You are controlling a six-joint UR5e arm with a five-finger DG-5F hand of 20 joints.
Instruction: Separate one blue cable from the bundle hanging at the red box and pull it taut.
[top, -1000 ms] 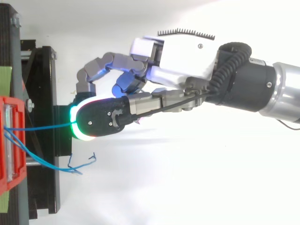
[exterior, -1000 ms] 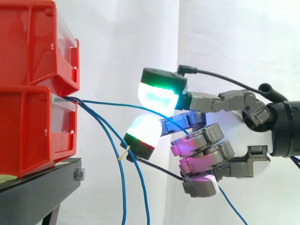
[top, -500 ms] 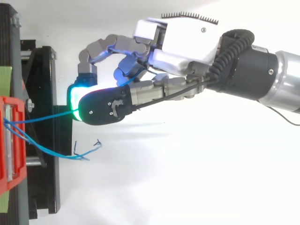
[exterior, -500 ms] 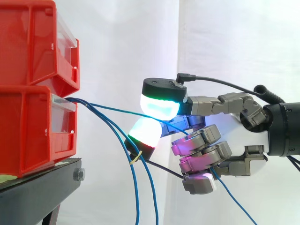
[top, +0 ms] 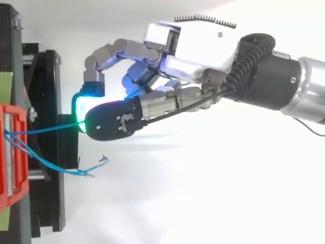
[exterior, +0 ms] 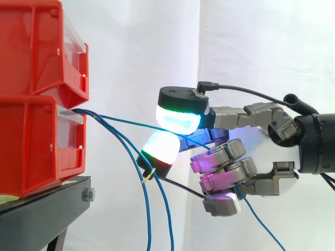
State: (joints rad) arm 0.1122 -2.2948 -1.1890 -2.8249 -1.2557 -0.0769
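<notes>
Where it leaves the front lip of the lower red bin (exterior: 31, 146), the blue cable (exterior: 120, 119) runs almost level and in a straight line towards the hand (top: 198, 48), dropping only slightly. Its long axis therefore points from the bin straight at the hand, and a pull away from the bin along that line should tighten it. The rest of the bundle (exterior: 125, 142) sags below it, gathered by a yellow tie (exterior: 148, 175) just under the lower pad. The single cable passes between the two green-lit fingertips (exterior: 178, 117), goes on through the curled fingers behind them, and trails out beneath. The hand is closed around this cable, though the pads appear to pinch it rather than plainly do.
</notes>
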